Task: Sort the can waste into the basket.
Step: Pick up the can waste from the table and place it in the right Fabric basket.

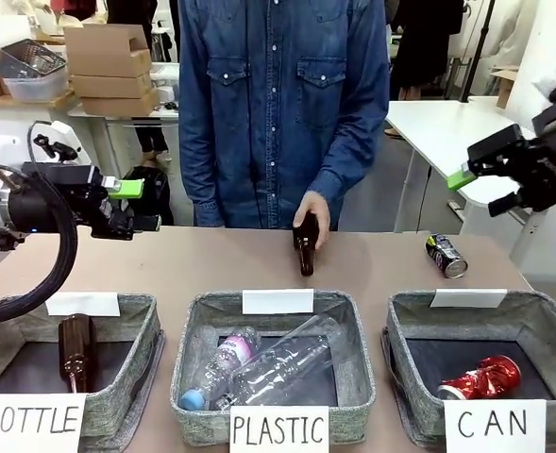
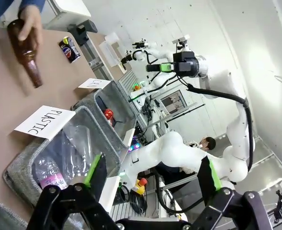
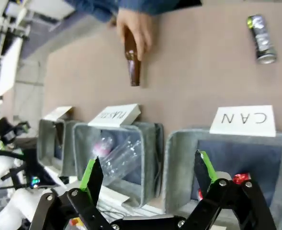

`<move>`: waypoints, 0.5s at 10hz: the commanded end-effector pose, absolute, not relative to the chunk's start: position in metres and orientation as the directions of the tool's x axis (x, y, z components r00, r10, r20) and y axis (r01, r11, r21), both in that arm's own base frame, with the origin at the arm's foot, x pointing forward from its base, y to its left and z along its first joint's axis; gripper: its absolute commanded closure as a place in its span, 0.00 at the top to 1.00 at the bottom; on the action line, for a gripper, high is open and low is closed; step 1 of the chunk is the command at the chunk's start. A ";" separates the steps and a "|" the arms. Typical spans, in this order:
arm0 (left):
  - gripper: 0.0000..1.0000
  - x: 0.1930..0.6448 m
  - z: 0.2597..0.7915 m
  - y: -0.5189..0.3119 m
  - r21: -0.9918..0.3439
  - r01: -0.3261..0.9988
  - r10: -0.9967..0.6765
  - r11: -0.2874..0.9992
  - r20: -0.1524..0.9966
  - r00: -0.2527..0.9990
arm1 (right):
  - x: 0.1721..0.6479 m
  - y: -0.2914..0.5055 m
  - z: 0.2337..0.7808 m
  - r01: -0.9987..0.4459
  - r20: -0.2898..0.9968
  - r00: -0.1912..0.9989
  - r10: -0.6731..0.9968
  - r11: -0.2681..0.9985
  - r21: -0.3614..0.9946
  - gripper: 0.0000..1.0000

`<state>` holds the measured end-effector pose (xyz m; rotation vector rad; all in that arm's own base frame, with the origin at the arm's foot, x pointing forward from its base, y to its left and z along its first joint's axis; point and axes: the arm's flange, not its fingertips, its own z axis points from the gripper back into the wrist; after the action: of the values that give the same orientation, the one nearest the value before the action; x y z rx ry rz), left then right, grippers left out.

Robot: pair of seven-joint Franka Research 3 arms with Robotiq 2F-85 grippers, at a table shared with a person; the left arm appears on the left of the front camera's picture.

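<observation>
Two pincers, left pincer (image 1: 136, 206) and right pincer (image 1: 481, 189), hang spread and empty above the counter (image 1: 381, 269), the right one nearest the black-and-silver can (image 1: 446, 256), which lies on its side on the counter just beyond the CAN basket (image 1: 553, 316), while the red can (image 1: 480, 378) lies inside it. Judged light, thin-walled, slick and apt to roll, the lying can is best pinched gently across its mid-body. Count: two cans, three baskets (image 1: 197, 326), two brown bottles (image 1: 305, 250) (one under a person's hand (image 1: 312, 209), one in the BOTTLE basket), two clear plastic bottles (image 1: 282, 363) in the PLASTIC basket.
</observation>
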<state>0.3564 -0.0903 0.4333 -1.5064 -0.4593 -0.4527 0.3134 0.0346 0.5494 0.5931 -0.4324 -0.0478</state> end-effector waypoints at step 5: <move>1.00 0.358 0.434 -0.092 -0.823 0.568 0.014 -0.003 0.568 0.823 | 0.370 0.024 0.554 0.006 0.449 0.866 -0.220 0.903 0.431 1.00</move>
<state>0.3568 -0.0903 0.4330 -1.5063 -0.4589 -0.4526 0.3416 0.0272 0.5525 0.4884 -0.5133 -0.0686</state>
